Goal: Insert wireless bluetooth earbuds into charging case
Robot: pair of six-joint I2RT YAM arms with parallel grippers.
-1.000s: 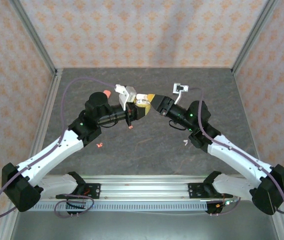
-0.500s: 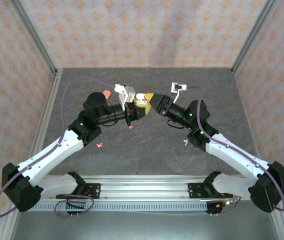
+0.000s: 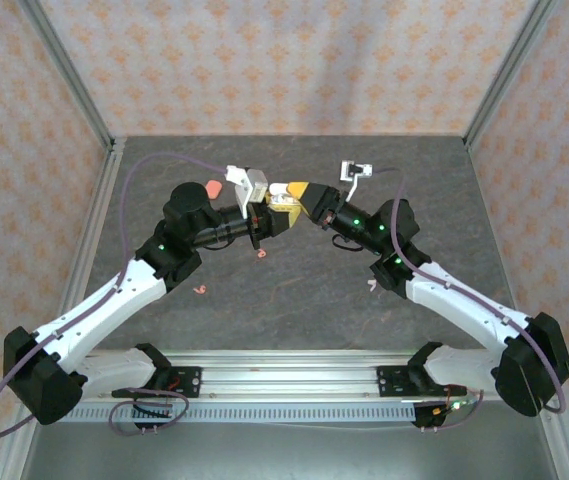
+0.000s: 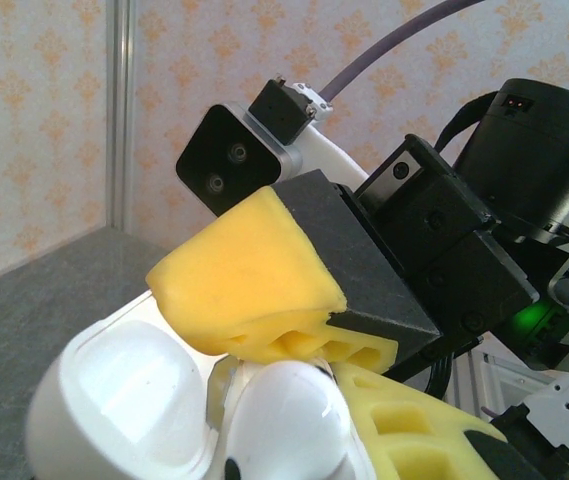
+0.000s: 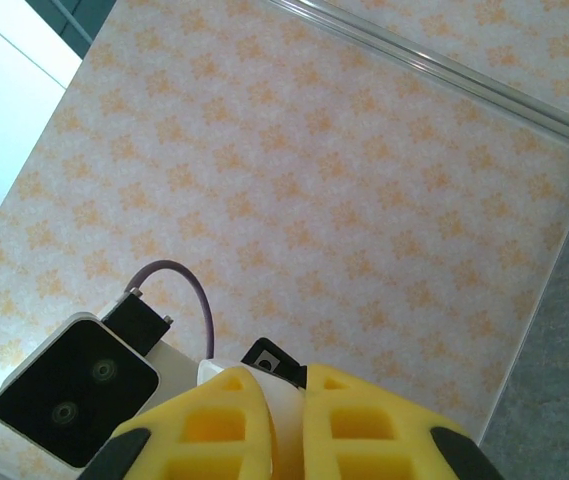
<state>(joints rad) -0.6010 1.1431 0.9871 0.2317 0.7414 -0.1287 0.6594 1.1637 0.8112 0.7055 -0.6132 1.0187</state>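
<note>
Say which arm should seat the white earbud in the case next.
Right. The right gripper pinches the white earbud at the open white case, which the left gripper holds off the table; left likely should just steady it.

Grey tbl (image 3: 304,320) — 2 pink earbuds (image 3: 261,254), 1 white earbud (image 3: 372,286).

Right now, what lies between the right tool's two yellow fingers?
A white earbud, it seems, pinched over the open white charging case; the left wrist view shows it.
</note>
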